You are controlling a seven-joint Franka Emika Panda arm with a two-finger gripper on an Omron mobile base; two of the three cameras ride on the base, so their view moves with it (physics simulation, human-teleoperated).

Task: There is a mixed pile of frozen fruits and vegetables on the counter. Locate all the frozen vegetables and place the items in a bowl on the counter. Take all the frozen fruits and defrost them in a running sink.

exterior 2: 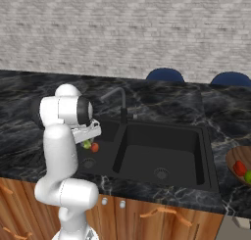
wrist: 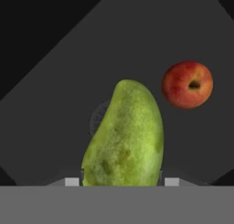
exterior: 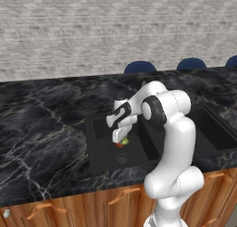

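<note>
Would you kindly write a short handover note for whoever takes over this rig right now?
Gripper: shut on the mango, held over the left basin of the sink.
Apple: lying on the floor of that basin, near the drain.
Bowl, at the right on the counter: holds a red piece and a green ball.
Done: both vegetables appear bowled; the apple is in the sink.
Left: release the mango into the basin, then probably turn on the faucet; no water is visible running.
</note>
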